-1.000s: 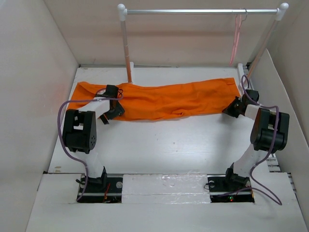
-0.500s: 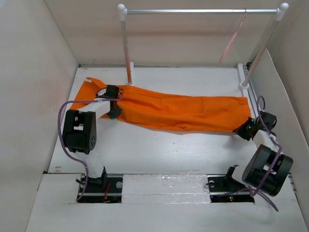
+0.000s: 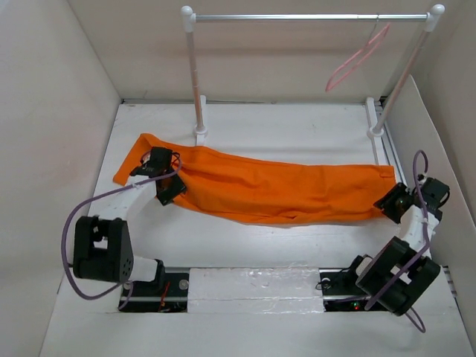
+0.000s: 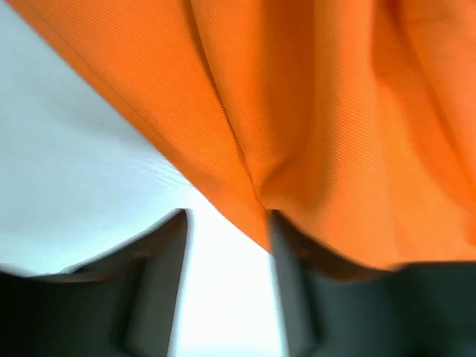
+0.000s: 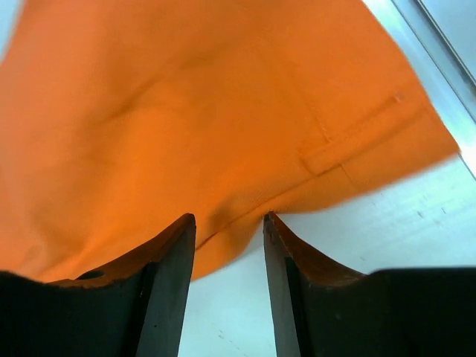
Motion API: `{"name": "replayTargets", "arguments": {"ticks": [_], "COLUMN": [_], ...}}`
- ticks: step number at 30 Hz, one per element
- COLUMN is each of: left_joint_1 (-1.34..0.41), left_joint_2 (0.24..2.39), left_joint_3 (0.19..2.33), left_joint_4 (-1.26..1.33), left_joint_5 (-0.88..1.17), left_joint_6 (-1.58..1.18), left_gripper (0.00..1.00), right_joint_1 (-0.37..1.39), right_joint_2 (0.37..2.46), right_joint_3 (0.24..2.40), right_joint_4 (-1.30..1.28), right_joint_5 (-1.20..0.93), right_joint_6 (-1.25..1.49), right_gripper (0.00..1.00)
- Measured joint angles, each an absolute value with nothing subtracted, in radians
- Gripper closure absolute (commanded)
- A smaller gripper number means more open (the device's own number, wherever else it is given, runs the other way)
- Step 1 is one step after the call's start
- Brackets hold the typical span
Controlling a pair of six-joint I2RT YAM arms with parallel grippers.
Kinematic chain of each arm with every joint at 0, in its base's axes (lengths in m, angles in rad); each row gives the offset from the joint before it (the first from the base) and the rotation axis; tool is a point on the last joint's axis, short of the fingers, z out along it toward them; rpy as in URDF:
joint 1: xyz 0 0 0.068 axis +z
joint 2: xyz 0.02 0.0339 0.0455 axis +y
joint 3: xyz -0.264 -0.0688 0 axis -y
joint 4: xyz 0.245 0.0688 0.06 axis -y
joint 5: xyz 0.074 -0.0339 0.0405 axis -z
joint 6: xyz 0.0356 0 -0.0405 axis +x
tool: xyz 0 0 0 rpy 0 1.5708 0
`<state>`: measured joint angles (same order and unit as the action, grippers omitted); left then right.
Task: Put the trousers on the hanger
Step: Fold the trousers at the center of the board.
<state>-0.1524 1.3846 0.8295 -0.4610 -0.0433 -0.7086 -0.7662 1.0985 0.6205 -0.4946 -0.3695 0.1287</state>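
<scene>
The orange trousers (image 3: 275, 190) lie stretched out flat across the table, left to right. My left gripper (image 3: 172, 187) is at their left part, over the near edge. In the left wrist view it (image 4: 227, 216) is open, with bare table between the fingers and the cloth (image 4: 335, 111) lying beyond the right finger. My right gripper (image 3: 388, 202) is at the trousers' right end. In the right wrist view it (image 5: 227, 217) is open, with the hem of the cloth (image 5: 186, 111) lying loose between the fingertips. The pale-pink hanger (image 3: 355, 58) hangs tilted from the rail at the back right.
A metal rail (image 3: 305, 16) on two white posts spans the back of the table, its left post (image 3: 197, 89) standing just behind the trousers. White walls close in the table on the left, right and back. A metal strip (image 5: 431, 52) runs along the right edge.
The right gripper went from shut on the cloth to open. The trousers have been drawn flatter and nearer the front right. The right arm came nearer. The hanger has swung up to the left.
</scene>
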Motion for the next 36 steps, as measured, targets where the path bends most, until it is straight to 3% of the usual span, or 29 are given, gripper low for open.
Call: {"name": "replayTargets", "arguments": {"ticks": [3,4,6,7,8,14,15,18,19,25,36], "left_joint_1": [-0.146,-0.146,-0.143,-0.138,-0.127,0.084,0.12,0.222,0.247,0.276,0.27], "left_joint_2": [1.301,1.273,1.225,1.21,1.205,1.392,1.433,1.532,1.547,1.601,1.787], "left_joint_3": [0.868,0.883,0.912,0.928,0.942,1.029,1.033,1.033,1.029,1.039,1.131], "left_joint_4": [-0.507,-0.513,-0.515,-0.513,-0.511,-0.458,-0.445,-0.426,-0.411,-0.331,-0.279], "left_joint_5": [-0.081,-0.102,-0.155,-0.181,-0.202,-0.219,-0.211,-0.158,-0.138,-0.069,-0.072], "left_joint_6": [-0.696,-0.694,-0.694,-0.696,-0.699,-0.738,-0.742,-0.754,-0.757,-0.764,-0.774], "left_gripper": [0.46,0.45,0.46,0.46,0.48,0.49,0.49,0.48,0.48,0.48,0.52], "right_joint_1": [-0.664,-0.628,-0.543,-0.496,-0.448,-0.054,0.017,0.185,0.236,0.469,0.576], "right_joint_2": [1.072,1.058,1.024,1.005,0.991,0.97,0.976,0.994,1.001,1.042,1.1], "right_joint_3": [0.678,0.693,0.712,0.714,0.714,0.697,0.696,0.685,0.683,0.67,0.67], "right_joint_4": [-0.505,-0.507,-0.501,-0.497,-0.493,-0.44,-0.436,-0.421,-0.417,-0.38,-0.339], "right_joint_5": [-0.374,-0.376,-0.384,-0.391,-0.395,-0.429,-0.426,-0.421,-0.413,-0.369,-0.346], "right_joint_6": [0.119,0.12,0.118,0.12,0.122,0.127,0.122,0.108,0.103,0.094,0.102], "right_gripper": [0.53,0.58,0.8,1.0,1.0,0.99,0.85,0.58,0.55,0.51,0.53]}}
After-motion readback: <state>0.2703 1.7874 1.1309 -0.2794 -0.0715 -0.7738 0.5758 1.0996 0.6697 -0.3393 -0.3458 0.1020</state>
